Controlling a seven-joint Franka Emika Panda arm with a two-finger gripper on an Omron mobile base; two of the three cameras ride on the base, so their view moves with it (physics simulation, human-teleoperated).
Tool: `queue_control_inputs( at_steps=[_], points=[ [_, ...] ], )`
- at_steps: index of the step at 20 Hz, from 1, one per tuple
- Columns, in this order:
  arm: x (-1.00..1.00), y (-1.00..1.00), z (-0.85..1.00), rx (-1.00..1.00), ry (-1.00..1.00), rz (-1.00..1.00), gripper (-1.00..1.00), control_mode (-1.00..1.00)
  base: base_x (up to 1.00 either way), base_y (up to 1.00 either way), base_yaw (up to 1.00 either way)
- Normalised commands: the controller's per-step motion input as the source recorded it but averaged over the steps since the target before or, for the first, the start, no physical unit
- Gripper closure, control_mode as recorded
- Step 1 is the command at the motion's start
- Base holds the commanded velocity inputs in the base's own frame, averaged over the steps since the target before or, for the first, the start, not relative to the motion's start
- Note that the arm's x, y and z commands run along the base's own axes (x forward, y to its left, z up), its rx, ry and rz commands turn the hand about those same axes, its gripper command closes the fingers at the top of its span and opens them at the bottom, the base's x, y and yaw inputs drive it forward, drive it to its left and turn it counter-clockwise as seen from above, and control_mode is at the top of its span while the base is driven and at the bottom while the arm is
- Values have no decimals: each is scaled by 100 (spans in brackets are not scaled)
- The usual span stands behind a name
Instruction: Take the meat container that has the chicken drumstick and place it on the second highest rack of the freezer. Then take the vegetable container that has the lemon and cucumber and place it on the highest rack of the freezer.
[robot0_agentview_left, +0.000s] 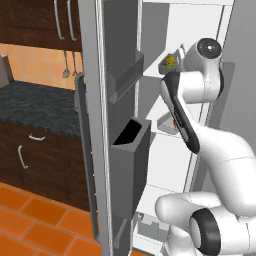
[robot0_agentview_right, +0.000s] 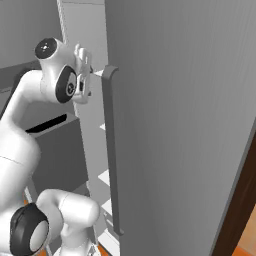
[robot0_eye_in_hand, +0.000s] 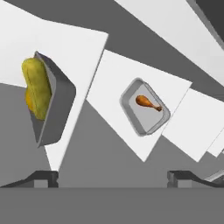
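Item, meat container with chicken drumstick: resting on the second highest rack of the open freezer. Item, vegetable container with cucumber and lemon: seated on the highest rack, also visible from the left base view. Gripper: jaws wide apart, holding nothing; both placements appear complete.
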Motion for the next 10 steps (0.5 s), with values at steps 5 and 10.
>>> queue_control_inputs(
  at_steps=[5, 10],
  points=[
    [-100, 14, -53, -1, 30, 7, -100, -100, 0, 0, 0],
    [-100, 9, -81, -3, 33, 6, -100, -100, 0, 0, 0]
  ],
)
